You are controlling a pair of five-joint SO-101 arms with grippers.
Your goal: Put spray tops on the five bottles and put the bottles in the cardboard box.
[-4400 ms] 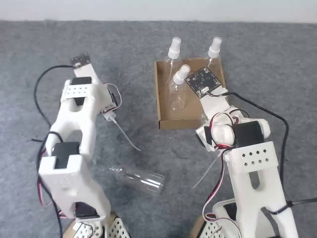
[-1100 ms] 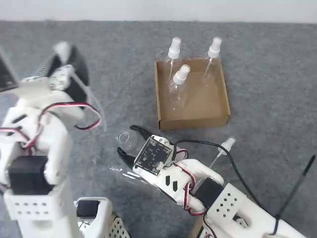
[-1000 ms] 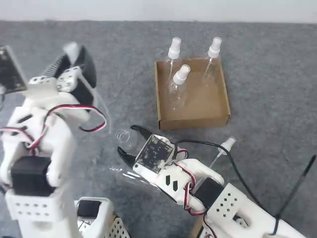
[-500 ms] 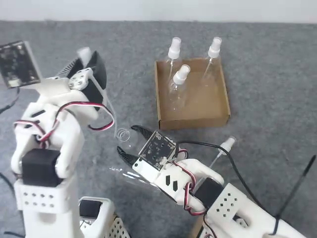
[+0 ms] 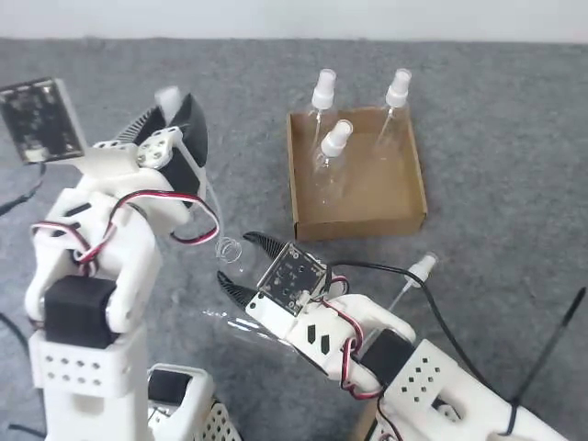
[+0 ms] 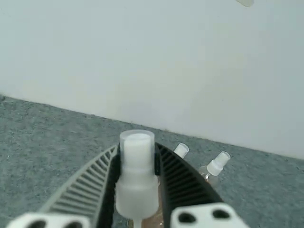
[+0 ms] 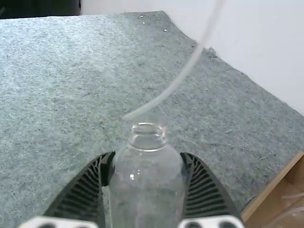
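- Since half a second ago the left arm has swung toward 3 o'clock in the high view, bringing the spray top (image 5: 168, 96) nearer the open bottle (image 5: 228, 250); the right arm has kept its place.
- Left gripper (image 6: 137, 149): its fingers (image 6: 183, 183) pinch the spray top by its white collar, held high. The thin tube (image 5: 204, 193) hangs down, its tip just beside the bottle's mouth; I cannot tell whether they touch.
- Right gripper (image 7: 147, 159): its fingers (image 7: 204, 190) clamp the clear bottle's body, and the uncapped neck sticks out past the fingertips.
- At 2 o'clock of that bottle sits the cardboard box (image 5: 294, 184), holding three capped bottles (image 5: 335, 138).
- A second spray top (image 5: 421, 268) lies on the desk (image 5: 505, 184) at 5 o'clock of the box, near it.
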